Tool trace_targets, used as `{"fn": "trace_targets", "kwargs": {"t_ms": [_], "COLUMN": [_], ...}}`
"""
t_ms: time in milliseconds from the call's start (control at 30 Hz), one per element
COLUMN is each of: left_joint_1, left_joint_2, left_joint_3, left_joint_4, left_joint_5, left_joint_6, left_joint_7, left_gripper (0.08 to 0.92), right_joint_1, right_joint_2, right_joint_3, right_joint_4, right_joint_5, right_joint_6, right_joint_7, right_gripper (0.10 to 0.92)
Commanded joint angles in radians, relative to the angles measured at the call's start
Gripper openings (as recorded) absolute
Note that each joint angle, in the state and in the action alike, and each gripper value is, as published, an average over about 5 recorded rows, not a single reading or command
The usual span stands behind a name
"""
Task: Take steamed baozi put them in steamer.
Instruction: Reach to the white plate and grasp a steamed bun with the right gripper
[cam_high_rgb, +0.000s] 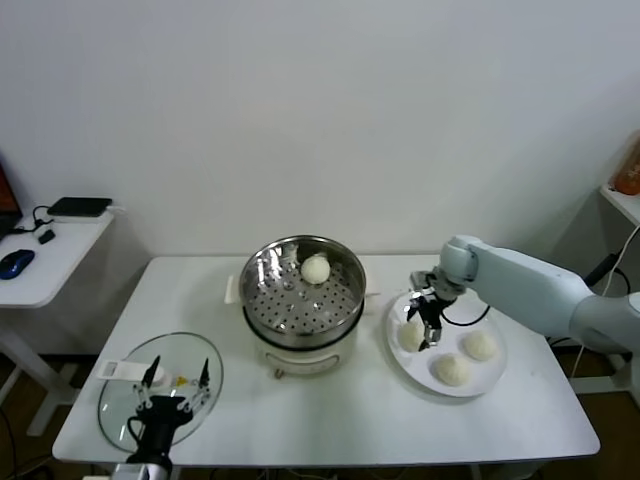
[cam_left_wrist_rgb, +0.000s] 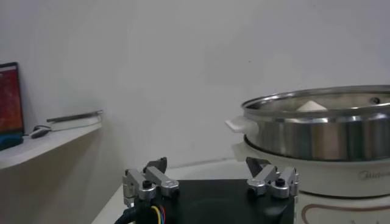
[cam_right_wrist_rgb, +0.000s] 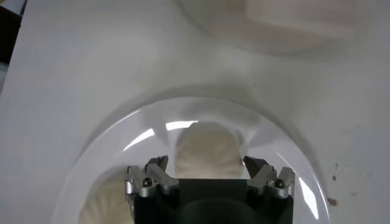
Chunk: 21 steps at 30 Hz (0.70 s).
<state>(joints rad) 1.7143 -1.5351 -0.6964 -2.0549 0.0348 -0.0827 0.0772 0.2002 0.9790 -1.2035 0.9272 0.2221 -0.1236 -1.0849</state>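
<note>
Hovering with jaws spread wide over the steamed baozi (cam_high_rgb: 411, 335) nearest the steamer (cam_high_rgb: 300, 300) on the white plate (cam_high_rgb: 492, 378) — right gripper (cam_high_rgb: 430, 330) — one bun (cam_high_rgb: 316, 268) sitting in the basket, left gripper (cam_high_rgb: 172, 385) waiting open above the glass lid (cam_high_rgb: 120, 400).

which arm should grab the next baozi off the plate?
Right. Its hand hangs open directly over a baozi on the white plate. The left hand sits open over the glass lid, beyond the steamer from the plate.

Plate (cam_high_rgb: 492, 373) right of steamer (cam_high_rgb: 302, 298)
</note>
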Motion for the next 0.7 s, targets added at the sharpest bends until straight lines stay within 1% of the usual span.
{"fn": "trace_targets", "kwargs": {"t_ms": [33, 267, 367, 533, 700], "left_joint_1": [0.003, 0.003, 0.004, 0.006, 0.006], "left_joint_2": [0.001, 0.002, 0.001, 0.001, 0.001], "left_joint_3": [-0.002, -0.003, -0.004, -0.001, -0.001], "left_joint_4": [0.004, 0.004, 0.004, 0.001, 0.001], "left_joint_5": [-0.003, -0.003, -0.004, -0.014, -0.017], "left_joint_6": [-0.001, -0.002, -0.002, -0.001, 0.0], "left_joint_7": [-0.001, -0.002, -0.002, -0.002, -0.002], "left_gripper": [0.823, 0.823, 0.823, 0.823, 0.823], "right_joint_1": [-0.008, -0.017, -0.021, -0.031, -0.036], "right_joint_2": [0.001, 0.005, 0.006, 0.005, -0.001], "right_joint_3": [0.007, 0.02, 0.027, 0.042, 0.053], "right_joint_4": [-0.005, -0.01, -0.013, -0.018, -0.014], "right_joint_5": [-0.014, -0.024, -0.026, -0.036, -0.038], "right_joint_6": [0.002, 0.0, 0.0, 0.0, -0.001], "right_joint_7": [-0.001, -0.003, -0.003, -0.006, -0.008], "right_gripper": [0.823, 0.816, 0.77, 0.665, 0.633]}}
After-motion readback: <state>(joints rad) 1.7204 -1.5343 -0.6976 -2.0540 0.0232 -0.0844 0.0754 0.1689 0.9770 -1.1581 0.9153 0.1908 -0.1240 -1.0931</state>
